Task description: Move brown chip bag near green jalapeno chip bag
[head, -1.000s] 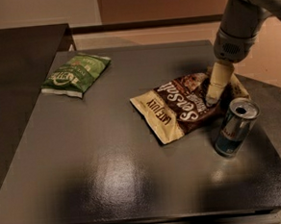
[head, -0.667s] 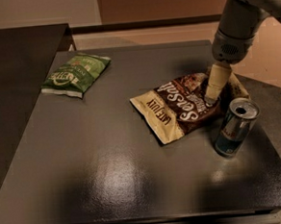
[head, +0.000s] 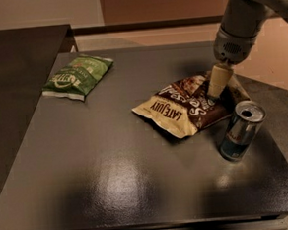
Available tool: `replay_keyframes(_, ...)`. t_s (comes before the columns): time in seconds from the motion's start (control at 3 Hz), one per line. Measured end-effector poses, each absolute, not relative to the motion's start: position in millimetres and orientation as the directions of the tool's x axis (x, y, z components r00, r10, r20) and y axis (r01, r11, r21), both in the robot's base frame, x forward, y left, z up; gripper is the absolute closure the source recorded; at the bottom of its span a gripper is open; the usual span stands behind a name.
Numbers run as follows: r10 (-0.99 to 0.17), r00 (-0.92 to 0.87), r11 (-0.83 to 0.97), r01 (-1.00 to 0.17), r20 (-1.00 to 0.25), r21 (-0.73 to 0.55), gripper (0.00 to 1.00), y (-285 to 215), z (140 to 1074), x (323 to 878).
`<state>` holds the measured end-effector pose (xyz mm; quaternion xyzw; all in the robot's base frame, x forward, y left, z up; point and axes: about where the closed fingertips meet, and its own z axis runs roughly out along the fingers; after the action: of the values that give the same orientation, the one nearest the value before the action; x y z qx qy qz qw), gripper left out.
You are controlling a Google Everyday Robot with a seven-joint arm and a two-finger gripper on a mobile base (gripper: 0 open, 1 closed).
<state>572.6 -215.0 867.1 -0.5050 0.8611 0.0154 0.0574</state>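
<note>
The brown chip bag [head: 185, 109] lies flat right of the table's middle, its cream "LATE JULY" end pointing front-left. My gripper [head: 216, 88] comes down from the upper right and rests on the bag's far right part, in contact with it. The green jalapeno chip bag [head: 76, 77] lies flat at the far left of the table, well apart from the brown bag.
A silver-blue drink can [head: 241, 130] stands upright just front-right of the brown bag, close to my gripper. The dark grey table [head: 114, 178] has its right edge near the can. A darker counter [head: 16, 51] adjoins the table on the left.
</note>
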Motion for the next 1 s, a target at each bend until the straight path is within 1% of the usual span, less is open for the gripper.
replay_keyframes(0.33,-0.877,-0.463,0.471,-0.882,-0.132,-0.034,0.87,-203,875,574)
replay_keyframes(0.67,-0.895,-0.418,0.429,-0.902,-0.156,-0.042,1.00,-179,886,578)
replay_keyframes(1.0,-0.920,-0.343,0.360,-0.931,-0.187,-0.064,1.00,-142,899,583)
